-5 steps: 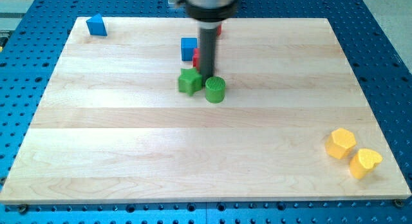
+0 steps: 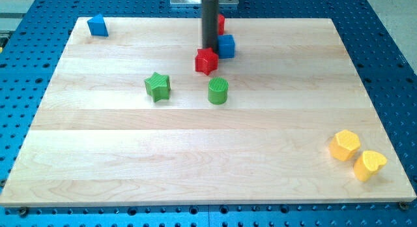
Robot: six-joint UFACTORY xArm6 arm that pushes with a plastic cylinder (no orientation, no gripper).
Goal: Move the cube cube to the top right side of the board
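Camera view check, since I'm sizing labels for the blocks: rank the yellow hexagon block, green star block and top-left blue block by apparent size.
1. Yellow hexagon block, though it is nearest the view's bottom, which may enlarge it.
2. Green star block.
3. Top-left blue block, possibly shrunk by distance.

I take the green cylinder (image 2: pixel 218 90) as my landmark. A green star (image 2: pixel 157 86) lies to its left, a red star (image 2: pixel 206 60) just above it, and two yellow blocks (image 2: pixel 344 145) (image 2: pixel 369 165) sit well off toward the counter's (image 2: pixel 195 162) lower right.
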